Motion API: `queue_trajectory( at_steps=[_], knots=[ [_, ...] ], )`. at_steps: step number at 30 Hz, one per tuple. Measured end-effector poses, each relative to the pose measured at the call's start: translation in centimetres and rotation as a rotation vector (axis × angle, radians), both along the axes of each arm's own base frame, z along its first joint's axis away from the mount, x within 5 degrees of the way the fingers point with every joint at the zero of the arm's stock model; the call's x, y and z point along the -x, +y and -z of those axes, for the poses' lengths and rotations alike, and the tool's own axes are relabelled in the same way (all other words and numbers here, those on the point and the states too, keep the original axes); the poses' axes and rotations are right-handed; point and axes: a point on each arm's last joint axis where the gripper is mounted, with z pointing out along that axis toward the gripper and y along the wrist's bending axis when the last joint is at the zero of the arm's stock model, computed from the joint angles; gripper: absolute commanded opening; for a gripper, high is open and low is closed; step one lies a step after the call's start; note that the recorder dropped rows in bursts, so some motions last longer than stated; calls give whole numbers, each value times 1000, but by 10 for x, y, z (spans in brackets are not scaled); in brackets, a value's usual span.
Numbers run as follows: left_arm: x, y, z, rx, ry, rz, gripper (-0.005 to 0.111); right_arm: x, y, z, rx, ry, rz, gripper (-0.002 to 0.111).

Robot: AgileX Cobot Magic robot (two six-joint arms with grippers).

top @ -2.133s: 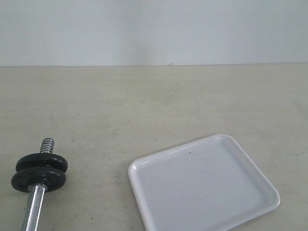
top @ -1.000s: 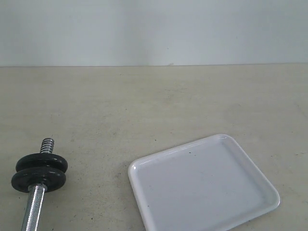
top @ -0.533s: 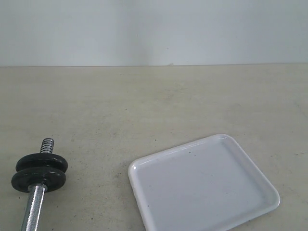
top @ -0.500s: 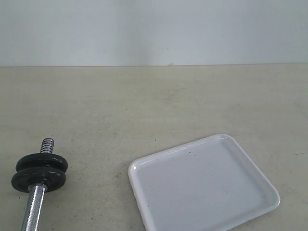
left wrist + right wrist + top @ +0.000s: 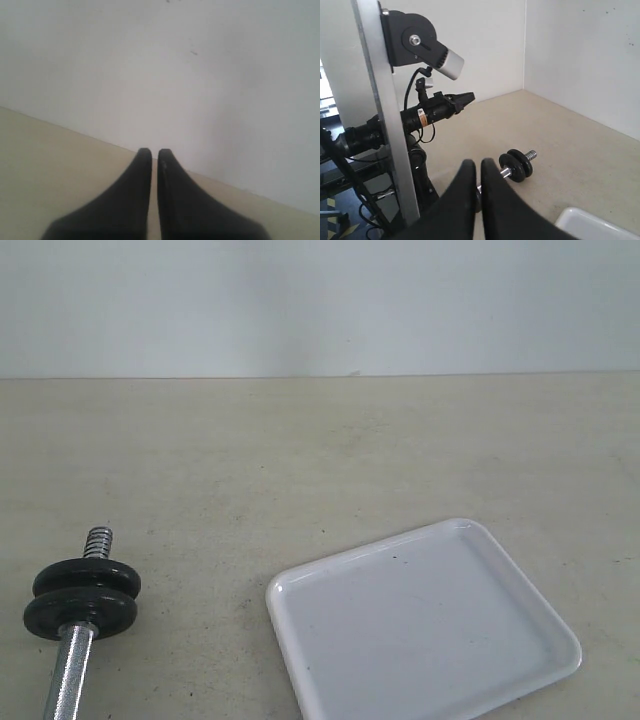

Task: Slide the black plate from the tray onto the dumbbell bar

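The tray (image 5: 420, 630) lies empty and the black plate (image 5: 87, 578) apparently sits on the dumbbell bar (image 5: 68, 680) well left of the tray, so the task looks done, and the left gripper (image 5: 154, 152) and right gripper (image 5: 477, 164), both closed on nothing, need no further move.

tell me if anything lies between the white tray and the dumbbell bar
Nothing visible does: only bare table lies between the tray and the dumbbell bar. The tray is empty, and two black discs already sit on the bar near its threaded end.
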Motion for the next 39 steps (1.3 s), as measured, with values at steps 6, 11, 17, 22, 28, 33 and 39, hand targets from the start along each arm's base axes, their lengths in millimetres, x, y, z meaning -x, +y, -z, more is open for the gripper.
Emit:
queue_trajectory(
  at_steps=[6, 11, 17, 22, 28, 33, 39],
  knots=[
    [2, 10, 0, 0, 0, -176, 4, -14, 6, 14, 55, 12, -6, 3],
    [3, 14, 0, 0, 0, -254, 4, -60, 23, 47, 36, 63, 54, 3],
    [4, 14, 0, 0, 0, -266, 4, -118, 35, 102, -129, 173, 231, 3],
    [4, 15, 0, 0, 0, -268, 4, -148, 31, 139, -306, 219, 419, 3],
    [4, 15, 0, 0, 0, -268, 4, -159, 29, 176, -304, 283, 500, 3],
    [4, 15, 0, 0, 0, -268, 4, -159, 31, 186, -319, 368, 493, 3],
    [4, 15, 0, 0, 0, -268, 4, -158, 32, 188, -324, 405, 479, 3]
  ],
)
